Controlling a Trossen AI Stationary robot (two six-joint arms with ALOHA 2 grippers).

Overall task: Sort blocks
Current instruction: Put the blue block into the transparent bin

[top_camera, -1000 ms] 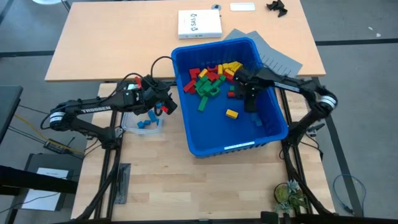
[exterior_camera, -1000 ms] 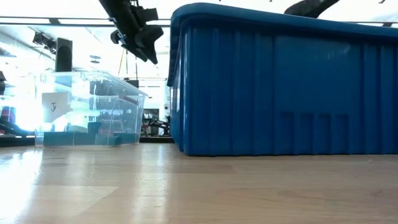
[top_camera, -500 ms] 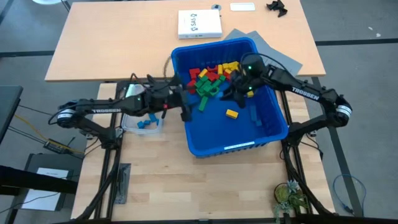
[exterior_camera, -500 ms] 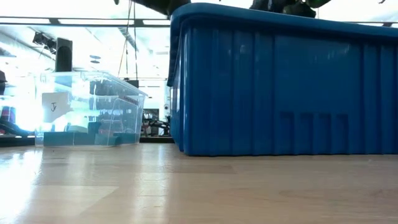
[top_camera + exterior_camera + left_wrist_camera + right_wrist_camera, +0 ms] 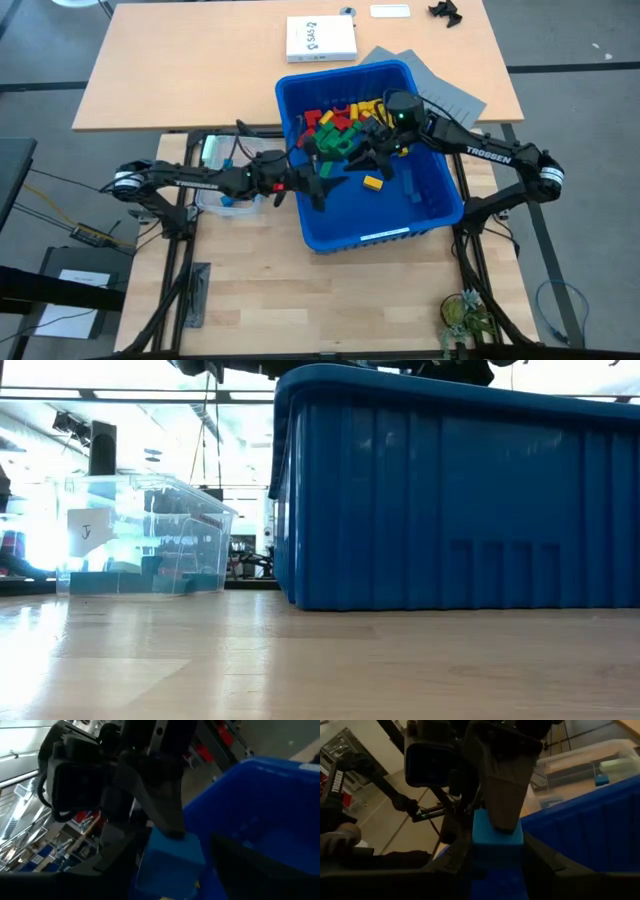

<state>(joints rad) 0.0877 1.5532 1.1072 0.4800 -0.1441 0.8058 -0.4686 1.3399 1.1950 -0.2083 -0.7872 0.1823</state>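
The blocks point(image 5: 340, 120), red, yellow and green, lie heaped at the far end of the blue bin point(image 5: 440, 215), with one yellow block point(image 5: 372, 182) apart on its floor. My right gripper point(image 5: 497, 857) is shut on a blue block point(image 5: 497, 837) above the bin. My left gripper point(image 5: 318, 188) reaches in level over the bin's left wall and meets it, open, with the same blue block point(image 5: 172, 852) in front of its fingers. The clear tub point(image 5: 225, 205) left of the bin holds a few blue blocks. My right gripper pinches the blue block by two opposite sides point(image 5: 479, 845) between its two fingers. It comes nearly level from the table's right. The block is lifted clear, above the bin's floor. My left gripper has one finger point(image 5: 502, 795) over the block's top; I cannot tell whether it touches.
The bin's tall walls point(image 5: 450, 510) stand below both grippers. A white box point(image 5: 320, 38), a grey sheet point(image 5: 445, 92) and a small black object point(image 5: 445, 12) lie on the far table. A plant point(image 5: 465, 315) stands at the near right corner.
My left gripper has gone from above the clear tub toward the table's right, over the bin's left wall, rolling and tipping up to level. My right gripper has risen from the bin's floor, tipped up from pointing down, and swung left until the two grippers meet.
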